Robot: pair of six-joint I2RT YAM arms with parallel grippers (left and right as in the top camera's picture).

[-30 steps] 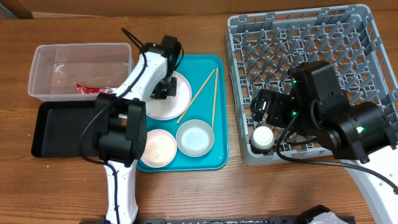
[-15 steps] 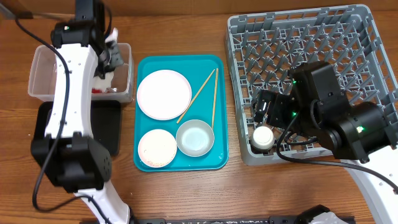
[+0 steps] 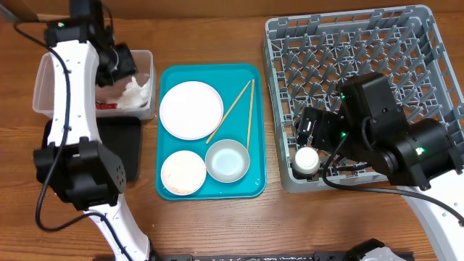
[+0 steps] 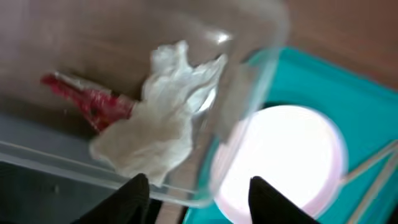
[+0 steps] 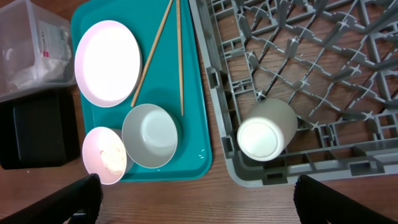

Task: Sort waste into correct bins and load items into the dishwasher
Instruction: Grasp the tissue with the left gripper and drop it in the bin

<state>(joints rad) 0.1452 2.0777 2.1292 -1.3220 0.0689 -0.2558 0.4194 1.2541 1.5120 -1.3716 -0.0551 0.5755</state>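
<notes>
Over the clear tub [image 3: 43, 80], our left gripper [image 4: 202, 202] hangs with its fingers spread wide and empty. The crumpled napkin [image 4: 158, 127] lies inside the tub, touching the red wrapper [image 4: 87, 99]. We judge the drop done, so the clean move is straight up, clear of the tub's near wall, before swinging toward the rice-dusted small plate [image 3: 183, 172]. Our right gripper [image 5: 214, 199] is likewise wide apart, above the cup [image 5: 264, 132] resting in the rack [image 5: 323, 56].

Napkin [image 4: 163, 118] beside wrapper [image 4: 87, 99]; clear tub [image 4: 249, 87]
</notes>
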